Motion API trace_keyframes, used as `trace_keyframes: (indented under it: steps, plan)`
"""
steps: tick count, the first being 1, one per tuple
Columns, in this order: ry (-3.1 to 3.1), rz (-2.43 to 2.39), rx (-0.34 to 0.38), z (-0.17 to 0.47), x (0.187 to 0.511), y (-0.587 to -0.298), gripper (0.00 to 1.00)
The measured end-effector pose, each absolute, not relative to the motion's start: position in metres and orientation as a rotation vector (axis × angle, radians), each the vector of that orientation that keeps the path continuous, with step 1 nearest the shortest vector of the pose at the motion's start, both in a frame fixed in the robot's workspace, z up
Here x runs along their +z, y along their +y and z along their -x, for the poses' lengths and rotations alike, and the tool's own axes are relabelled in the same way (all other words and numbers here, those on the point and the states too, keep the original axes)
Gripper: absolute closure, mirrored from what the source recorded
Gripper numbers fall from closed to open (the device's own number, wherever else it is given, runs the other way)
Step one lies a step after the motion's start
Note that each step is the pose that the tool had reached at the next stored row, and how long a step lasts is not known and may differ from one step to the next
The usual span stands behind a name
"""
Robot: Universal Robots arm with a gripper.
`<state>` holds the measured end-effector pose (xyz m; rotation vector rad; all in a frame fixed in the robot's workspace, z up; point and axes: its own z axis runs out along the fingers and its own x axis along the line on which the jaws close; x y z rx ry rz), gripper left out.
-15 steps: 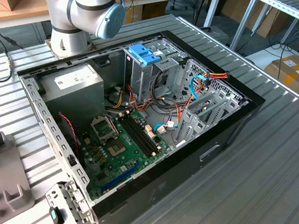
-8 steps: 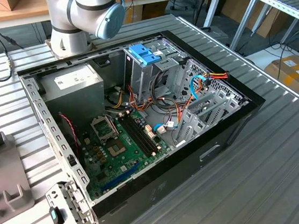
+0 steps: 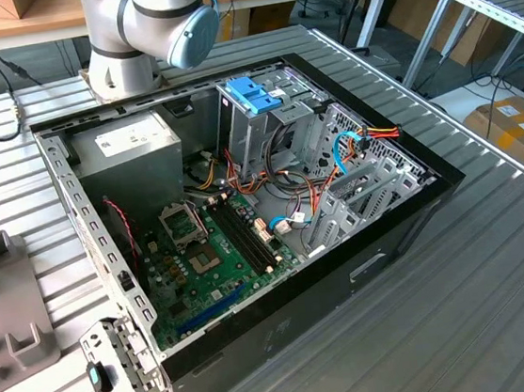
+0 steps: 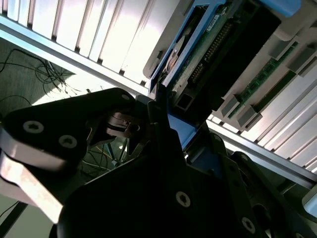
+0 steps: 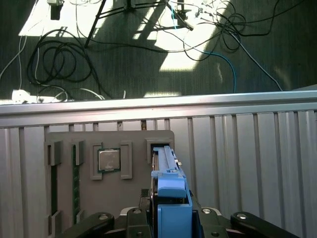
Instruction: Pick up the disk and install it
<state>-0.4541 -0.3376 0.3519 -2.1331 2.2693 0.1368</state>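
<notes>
**Disk at the tray, nothing installed yet**

The ribbed metal surface (image 3: pixel 496 254) carried an open computer case (image 3: pixel 347 281), its board, cables and an upright metal cage with a blue handle (image 3: pixel 256 97) all exposed. The arm (image 3: pixel 153 29) rose from behind the case in the exterior view. No disk lay inside the case, so by my reading the installing was all left to do.

In the first wrist view a grey parts tray (image 5: pixel 109 198) rested on the surface near its edge, with floor and loose cables beyond. The disk (image 4: pixel 218 54), dark and framed by its blue carrier, stood on edge at that tray, its far end at a slot in the tray. Whether it had left the slot could not be told.

The claw (image 4: pixel 183 126) sat at the disk's near end, around the blue carrier. It was clamped on the carrier, so the pick-up looked to be under way.

Smaller parts were seated in the tray: a processor chip (image 5: pixel 108 159) and memory sticks (image 4: pixel 262 82)
</notes>
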Motion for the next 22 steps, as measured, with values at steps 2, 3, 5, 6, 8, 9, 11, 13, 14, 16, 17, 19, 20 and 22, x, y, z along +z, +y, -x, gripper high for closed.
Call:
trace_keyframes:
  steps: [2, 3, 5, 6, 8, 9, 11, 13, 14, 16, 17, 19, 20, 22]
  plan:
    - [2.269, 2.133, 0.137, 0.454, 0.353, -0.338, 0.63]
    - [2.269, 2.133, 0.137, 0.454, 0.355, -0.338, 0.63]
    - [2.269, 2.133, 0.137, 0.454, 0.356, -0.338, 0.63]
    - [2.269, 2.133, 0.137, 0.454, 0.356, -0.338, 0.63]
    - [2.269, 2.133, 0.137, 0.454, 0.358, -0.338, 0.63]
    - [2.269, 2.133, 0.137, 0.454, 0.358, -0.338, 0.63]
    - [2.269, 2.133, 0.137, 0.454, 0.36, -0.338, 0.63]
    - [2.269, 2.133, 0.137, 0.454, 0.362, -0.338, 0.63]
    - [2.269, 2.133, 0.137, 0.454, 0.362, -0.338, 0.63]
    - [2.269, 2.133, 0.137, 0.454, 0.363, -0.338, 0.63]
    - [2.269, 2.133, 0.137, 0.454, 0.363, -0.338, 0.63]
    - [2.269, 2.133, 0.137, 0.454, 0.363, -0.338, 0.63]
    - [2.269, 2.133, 0.137, 0.454, 0.364, -0.338, 0.63]
    - [2.269, 2.133, 0.137, 0.454, 0.365, -0.338, 0.63]
